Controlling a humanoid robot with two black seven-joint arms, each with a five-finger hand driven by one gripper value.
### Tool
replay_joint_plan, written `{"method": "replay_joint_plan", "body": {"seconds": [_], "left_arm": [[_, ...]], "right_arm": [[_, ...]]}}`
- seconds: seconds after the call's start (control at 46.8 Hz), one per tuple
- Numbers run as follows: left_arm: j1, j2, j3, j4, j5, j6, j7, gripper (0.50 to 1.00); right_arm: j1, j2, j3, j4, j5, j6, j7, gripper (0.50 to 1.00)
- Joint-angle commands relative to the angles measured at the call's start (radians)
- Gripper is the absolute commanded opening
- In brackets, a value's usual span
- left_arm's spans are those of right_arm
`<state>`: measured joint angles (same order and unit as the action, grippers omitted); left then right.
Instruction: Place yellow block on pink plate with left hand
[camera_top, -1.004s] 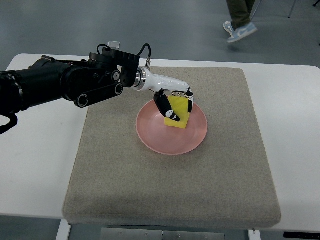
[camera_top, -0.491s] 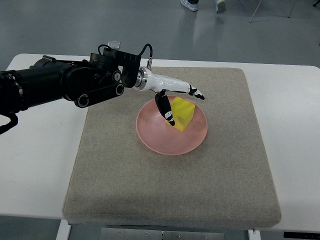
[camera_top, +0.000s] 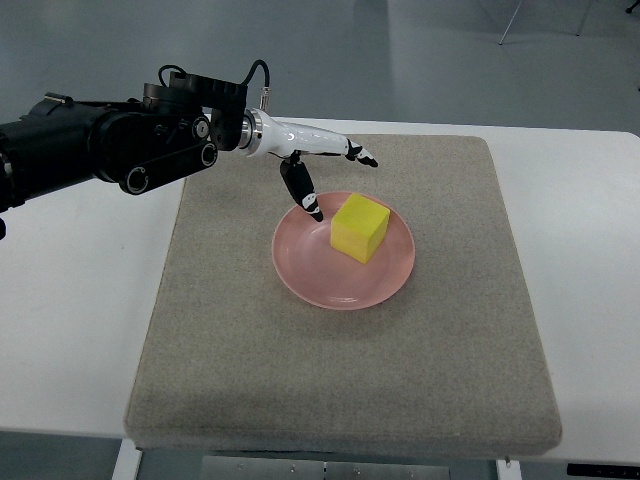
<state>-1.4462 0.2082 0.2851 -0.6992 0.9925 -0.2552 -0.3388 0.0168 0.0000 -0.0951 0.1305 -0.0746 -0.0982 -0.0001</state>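
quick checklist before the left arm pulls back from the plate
1. yellow block lies inside the pink plate: ok.
2. left hand is open and holds nothing: ok.
3. Fingers are apart from the block, with a visible gap: ok.
4. Thumb tip hangs over the plate's rim; whether it touches the rim: cannot tell.
5. Block sits flat and stable: looks ok, though its underside is hidden.
6. Plate lies fully on the grey mat, away from its edges: ok.
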Motion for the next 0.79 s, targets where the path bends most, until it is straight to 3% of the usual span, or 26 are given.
{"method": "replay_joint_plan", "body": {"seconds": [0.0, 0.342, 0.769], "left_arm": [[0.010, 0.000, 0.000, 0.062, 0.000, 0.001, 0.000, 0.988], [0.060, -0.009, -0.011, 0.317, -0.021, 0.014, -0.002, 0.986], [0.122, -0.012, -0.023, 0.406, -0.172, 0.235, -0.002, 0.988]], "right_arm": [[0.000, 0.000, 0.000, 0.000, -0.001, 0.000, 0.000, 0.924], [0.000, 0.000, 0.000, 0.000, -0.001, 0.000, 0.000, 0.924], [0.000, 0.000, 0.000, 0.000, -0.001, 0.000, 0.000, 0.924]]}}
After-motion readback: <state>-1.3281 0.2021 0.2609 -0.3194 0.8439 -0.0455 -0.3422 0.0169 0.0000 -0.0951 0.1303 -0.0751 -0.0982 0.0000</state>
